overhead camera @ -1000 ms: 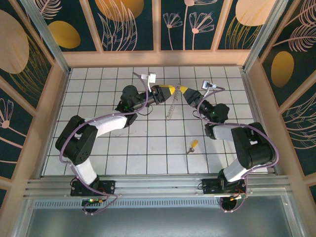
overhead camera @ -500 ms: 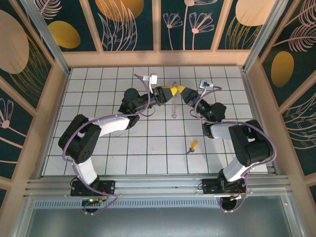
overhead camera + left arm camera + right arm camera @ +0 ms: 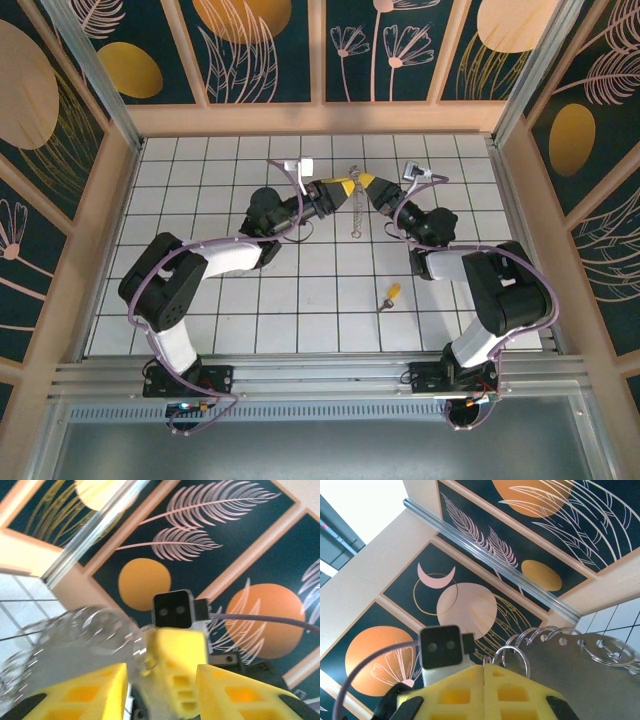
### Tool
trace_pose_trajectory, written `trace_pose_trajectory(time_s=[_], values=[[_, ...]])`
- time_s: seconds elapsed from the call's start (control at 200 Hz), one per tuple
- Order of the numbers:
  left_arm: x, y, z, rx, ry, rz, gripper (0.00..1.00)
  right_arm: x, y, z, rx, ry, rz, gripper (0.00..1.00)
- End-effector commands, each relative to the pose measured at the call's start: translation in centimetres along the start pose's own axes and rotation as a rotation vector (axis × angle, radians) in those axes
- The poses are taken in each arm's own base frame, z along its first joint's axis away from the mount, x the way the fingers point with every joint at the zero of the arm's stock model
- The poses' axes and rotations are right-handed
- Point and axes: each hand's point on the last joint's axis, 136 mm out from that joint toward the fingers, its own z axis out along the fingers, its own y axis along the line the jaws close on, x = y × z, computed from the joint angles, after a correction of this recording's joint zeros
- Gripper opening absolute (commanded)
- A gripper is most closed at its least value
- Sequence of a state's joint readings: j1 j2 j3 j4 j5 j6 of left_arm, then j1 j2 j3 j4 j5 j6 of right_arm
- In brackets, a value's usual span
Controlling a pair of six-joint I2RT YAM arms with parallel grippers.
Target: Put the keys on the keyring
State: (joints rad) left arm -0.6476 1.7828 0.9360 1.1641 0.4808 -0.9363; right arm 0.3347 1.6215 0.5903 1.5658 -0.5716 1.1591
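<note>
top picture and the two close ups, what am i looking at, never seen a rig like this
It is a robot with two jointed arms bolted at the near edge of a white tiled table. The top picture looks down from above and behind; the other two come from small cameras on each wrist, so their own yellow fingers show at the bottom. The right gripper is shut on the keyring, a flat grey plate with metal rings along its edge, hanging between the arms. The left gripper faces it, fingers apart. A small key with a yellow head lies on the tiles, untouched.
</note>
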Motion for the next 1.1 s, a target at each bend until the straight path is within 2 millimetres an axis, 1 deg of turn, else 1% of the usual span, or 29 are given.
trace_pose_trajectory(time_s=[0.0, 0.16, 0.415, 0.586, 0.596, 0.611, 0.736, 0.856, 1.051, 1.096], values=[[-1.3, -1.0, -0.5, 0.005, -0.064, 0.029, 0.41, -1.4, 3.4, 0.0, -0.121, -0.052, -0.078, 0.0], [-1.1, -0.6, -0.1, 0.014, -0.063, 0.01, 0.42, -1.3, 3.5, 0.1, -0.127, -0.048, -0.078, 0.0], [-1.7, -1.2, 0.6, 0.048, -0.072, 0.012, 0.42, -1.0, 3.8, 0.2, -0.135, -0.036, -0.076, 0.0], [-1.3, -0.8, 0.6, 0.049, -0.059, 0.006, 0.42, -0.7, 3.8, 0.4, -0.14, -0.029, -0.071, 0.0], [-1.8, -1.3, 1.0, 0.063, -0.068, 0.014, 0.42, -0.7, 3.9, 0.4, -0.141, -0.029, -0.071, 0.0], [-2.0, -1.6, 1.1, 0.07, -0.071, 0.016, 0.43, -0.7, 3.8, 0.4, -0.14, -0.027, -0.07, 0.0], [-2.1, -1.6, 1.3, 0.082, -0.069, 0.014, 0.41, -0.3, 3.8, 0.6, -0.142, -0.016, -0.064, 0.0], [-2.2, -1.9, 1.5, 0.093, -0.07, 0.014, 0.37, 0.0, 3.6, 0.8, -0.142, -0.007, -0.059, 0.0], [-2.0, -1.7, 1.3, 0.092, -0.068, 0.011, 0.22, 0.1, 3.4, 0.8, -0.137, -0.009, -0.058, 0.0], [-2.0, -1.8, 1.2, 0.093, -0.068, 0.008, 0.17, 0.1, 3.3, 0.8, -0.136, -0.01, -0.058, 0.0]])
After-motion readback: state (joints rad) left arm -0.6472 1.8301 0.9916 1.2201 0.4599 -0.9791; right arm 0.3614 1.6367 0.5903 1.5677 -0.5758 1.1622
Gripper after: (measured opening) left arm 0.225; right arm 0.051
